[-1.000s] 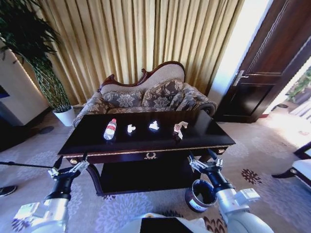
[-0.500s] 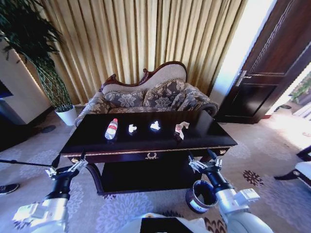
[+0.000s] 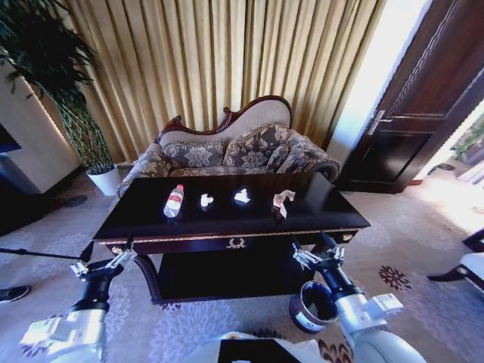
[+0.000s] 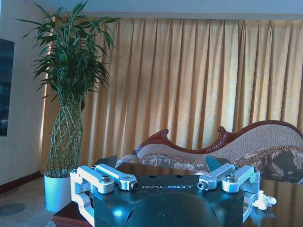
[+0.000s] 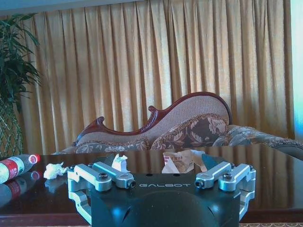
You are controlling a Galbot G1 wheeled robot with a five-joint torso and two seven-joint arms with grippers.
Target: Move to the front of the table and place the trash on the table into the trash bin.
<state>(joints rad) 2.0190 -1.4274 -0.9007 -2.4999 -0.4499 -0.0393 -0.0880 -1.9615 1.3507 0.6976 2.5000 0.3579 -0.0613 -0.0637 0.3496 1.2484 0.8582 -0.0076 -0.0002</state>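
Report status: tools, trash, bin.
Left tool and right tool open, empty, short of the table. Bottle, paper wads, wrapper on top. Bin by right arm.

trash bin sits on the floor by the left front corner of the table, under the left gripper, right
Not quite. The trash bin does sit on the floor by a front corner of the table, but it is the right corner, below the right gripper, not the left gripper. The head view shows this.
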